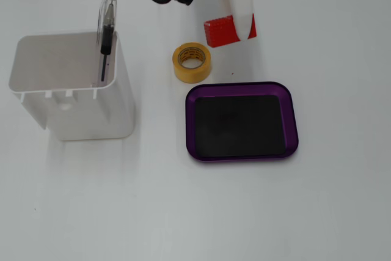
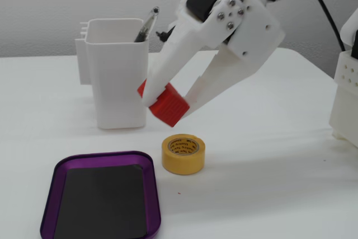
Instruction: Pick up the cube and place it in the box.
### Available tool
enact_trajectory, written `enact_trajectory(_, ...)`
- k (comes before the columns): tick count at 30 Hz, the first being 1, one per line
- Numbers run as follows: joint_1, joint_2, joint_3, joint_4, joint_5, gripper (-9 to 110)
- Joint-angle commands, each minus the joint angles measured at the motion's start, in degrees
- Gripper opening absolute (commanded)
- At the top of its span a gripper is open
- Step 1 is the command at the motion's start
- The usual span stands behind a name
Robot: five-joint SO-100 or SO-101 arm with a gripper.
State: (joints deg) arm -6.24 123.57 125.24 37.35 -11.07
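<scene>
White two-finger tool (image 2: 168,107) is clamped on the small bright red rectangular block (image 2: 166,103), one finger each side, block tilted w/ a corner down and clear of the worktop (image 2: 268,194). In the top-down fixed view the block (image 1: 220,31) shows partly under a white finger, beyond the yellow tape roll (image 1: 192,62) and well apart from the shallow purple tray w/ black floor (image 1: 241,120).

Step in hand, by my read: carry to tray. To do it well: keep grip firm since block sits skewed between fingers and could slip; stay high enough to clear tape roll (image 2: 183,153), which lies beside the way from block to tray (image 2: 100,200); lower over the black floor centre, not the raised rim, before letting go.

Around: tall white plastic bin (image 2: 116,74) w/ a pen (image 2: 146,25) stands just beside the tool in the low fixed view, so swing away from it. Tray is empty.
</scene>
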Motion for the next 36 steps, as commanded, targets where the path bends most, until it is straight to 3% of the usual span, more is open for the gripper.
enact_trajectory(1, 0.5, -7.6, -6.0, -5.1, 0.3, -1)
enact_trajectory(19, 1.5, -36.0, -24.1, -5.7, 0.8, -1)
enact_trajectory(27, 3.7, -37.9, -23.9, -4.9, 0.9, 0)
enact_trajectory(36, 3.5, -33.0, -24.0, -1.0, 1.0, 12)
